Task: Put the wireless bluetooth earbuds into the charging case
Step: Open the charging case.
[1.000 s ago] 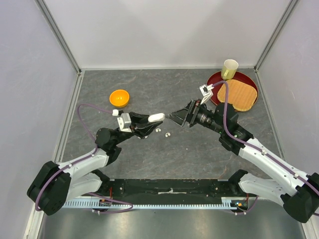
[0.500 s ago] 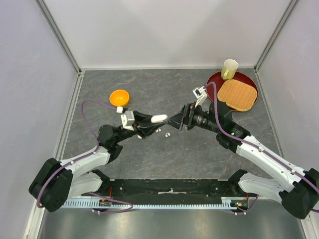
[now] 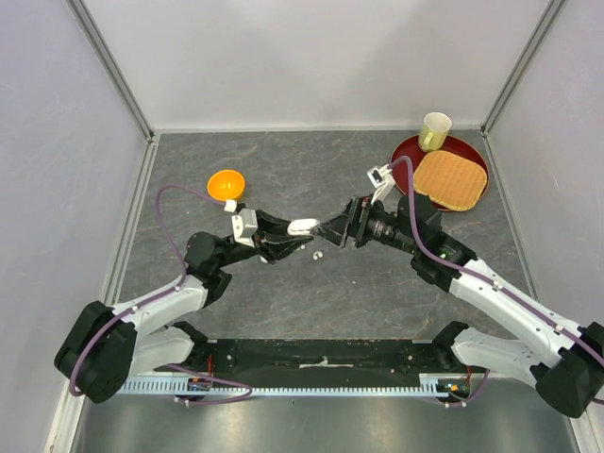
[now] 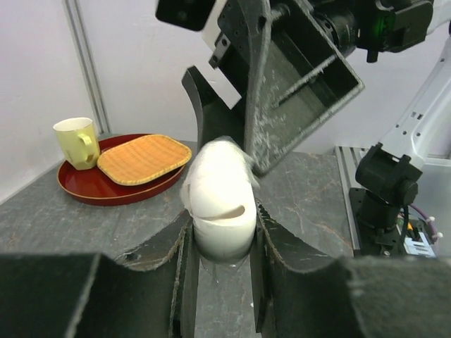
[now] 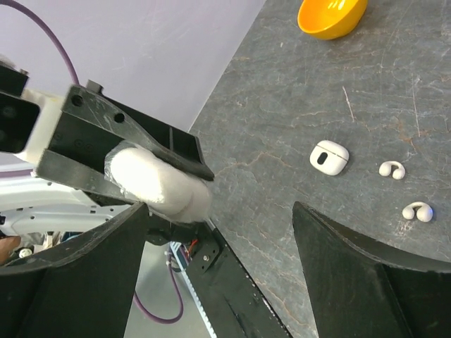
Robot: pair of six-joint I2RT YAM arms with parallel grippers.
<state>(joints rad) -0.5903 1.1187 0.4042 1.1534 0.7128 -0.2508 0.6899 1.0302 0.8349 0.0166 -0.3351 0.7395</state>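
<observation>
My left gripper [image 3: 294, 229] [image 4: 220, 236] is shut on a white charging case [image 3: 302, 226] [image 4: 221, 204], held above the table with its rounded top sticking out past the fingers. A dark slit runs across its front. My right gripper [image 3: 329, 229] [image 5: 220, 236] stands open facing it, one finger [image 4: 264, 91] right at the case's top. In the right wrist view the held case [image 5: 161, 182] lies just beside my left finger [image 5: 84, 282]. Two white earbuds [image 5: 392, 169] [image 5: 417, 210] lie on the table next to a second small white case [image 5: 329, 157]. One earbud [image 3: 318, 254] shows below the grippers.
An orange bowl [image 3: 226, 185] [image 5: 331, 14] sits at the left. At the back right a red tray [image 3: 408, 151] [image 4: 77, 184] carries a yellow mug [image 3: 435, 130] [image 4: 76, 142] and a woven mat [image 3: 449, 179] [image 4: 144, 158]. White walls enclose the table.
My right gripper has dropped slightly, its fingers still at the held case. The left gripper has shifted slightly right with the case.
</observation>
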